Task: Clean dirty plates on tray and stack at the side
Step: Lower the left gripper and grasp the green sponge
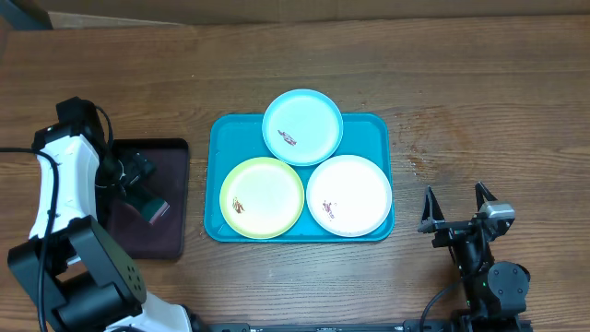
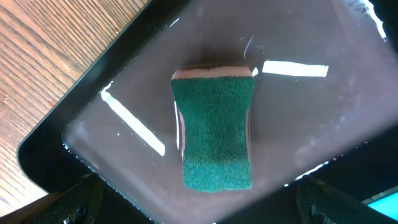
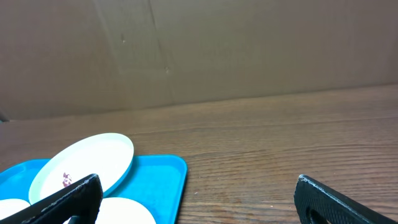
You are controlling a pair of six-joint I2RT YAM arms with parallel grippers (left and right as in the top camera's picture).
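Black fingers of the right gripper [image 1: 454, 208] stand wide apart above the bare wooden table [image 1: 461, 101], to the right of the tray [image 1: 378, 129], and nothing is between them. The left gripper [image 1: 138, 180] is also fully open; it hangs over the green sponge [image 2: 214, 134] and holds nothing. In the left wrist view only the two fingertips [image 2: 74, 205] show at the lower corners, well apart, with the sponge lying between and beyond them on the dark tray [image 1: 171, 152].

On the teal tray sit three plates: the light blue plate [image 1: 302, 126] at the far edge, the yellow-green plate [image 1: 262, 197] at the near left, the white plate [image 1: 348, 195] at the near right (each one has a small reddish smear). Whether the blue plate overlaps the other two I cannot tell.

In the right wrist view the tray is cut off at the left and bottom edge, and only parts of the plates are seen. The wet dark tray gives bright reflections, so its surface is hard to read.
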